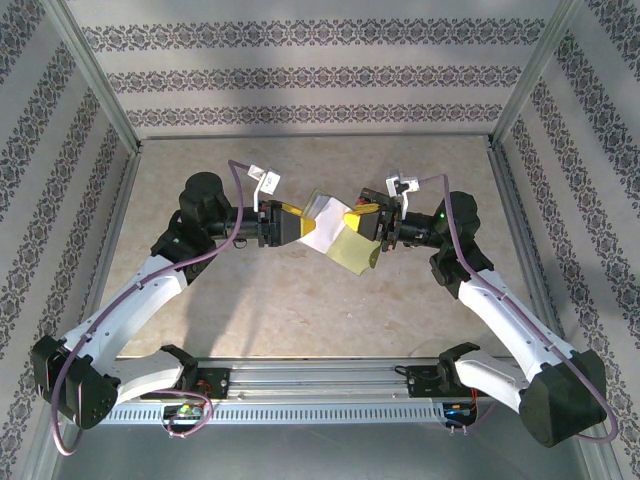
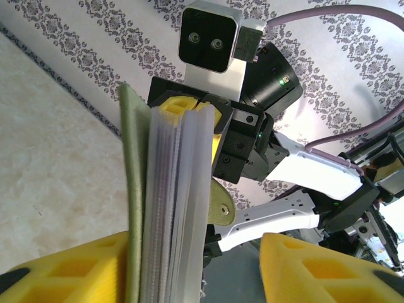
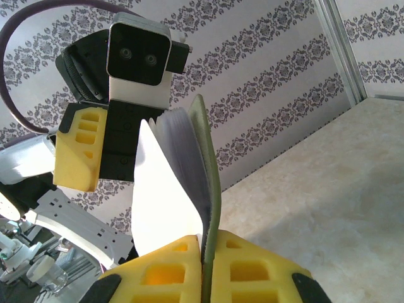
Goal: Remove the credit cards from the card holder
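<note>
Left end effector has its yellow fingers apart around the card holder, seen edge-on from the left wrist. The olive cover lies against one finger, while a gap shows between the fan of clear pockets and the other finger, so nothing is pinched on this side yet. Right end effector, in its own wrist view, is pressed together on the lower edge of the olive cover, which rises from between the pads and curls over, with a pale leaf spread open beside it. Farther off, from above, both arms meet over the middle of the desk. The holder hangs between them, lifted off the surface, its yellow-green flap drooping towards the near side and the pale leaf pointing at the left arm. Behind stands the patterned wall. I judge the task barely begun: the holder is raised and opened, but I cannot tell the credit cards from the pockets, and none appears drawn out. What is left is to close on a card's edge, pull it free, set it down, and repeat for the rest.
</note>
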### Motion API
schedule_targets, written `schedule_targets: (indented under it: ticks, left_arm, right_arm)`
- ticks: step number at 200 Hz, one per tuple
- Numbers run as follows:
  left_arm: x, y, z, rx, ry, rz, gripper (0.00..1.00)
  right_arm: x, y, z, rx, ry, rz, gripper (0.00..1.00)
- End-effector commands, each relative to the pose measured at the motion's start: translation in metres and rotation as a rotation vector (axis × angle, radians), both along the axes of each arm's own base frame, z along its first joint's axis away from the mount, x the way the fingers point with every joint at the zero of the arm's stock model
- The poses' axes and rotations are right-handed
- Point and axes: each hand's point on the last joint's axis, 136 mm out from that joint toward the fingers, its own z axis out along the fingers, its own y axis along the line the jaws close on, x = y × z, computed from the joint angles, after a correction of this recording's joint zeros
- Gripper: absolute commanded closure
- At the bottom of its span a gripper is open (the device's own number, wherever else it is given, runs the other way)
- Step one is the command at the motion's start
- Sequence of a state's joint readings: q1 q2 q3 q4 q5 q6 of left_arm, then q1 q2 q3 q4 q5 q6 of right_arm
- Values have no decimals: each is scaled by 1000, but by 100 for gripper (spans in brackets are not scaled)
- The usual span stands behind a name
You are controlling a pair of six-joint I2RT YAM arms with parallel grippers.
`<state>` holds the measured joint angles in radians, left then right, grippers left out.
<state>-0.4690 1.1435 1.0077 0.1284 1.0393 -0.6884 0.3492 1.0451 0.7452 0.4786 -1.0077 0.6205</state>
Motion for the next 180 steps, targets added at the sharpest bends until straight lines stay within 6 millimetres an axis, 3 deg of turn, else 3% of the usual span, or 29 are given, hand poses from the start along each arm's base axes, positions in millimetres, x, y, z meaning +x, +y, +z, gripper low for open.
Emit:
schedule_targets:
  ticks: [1,76,143,180]
  left_arm:
    - [-4,4,17,-46,-62,-4,53]
    - [0,2,19,-76,-48,-8,75]
    - [11,0,-1,-27,0,26,71]
    - [15,0,-5,-10,-6,44,93]
  right_arm:
    - [0,0,4,0,-45,-2,100]
    - [3,1,1,-3,-37,-6,100]
    - [7,-1,3,2,-29,-38,100]
    - [13,-3,-2,2,-7,-79,100]
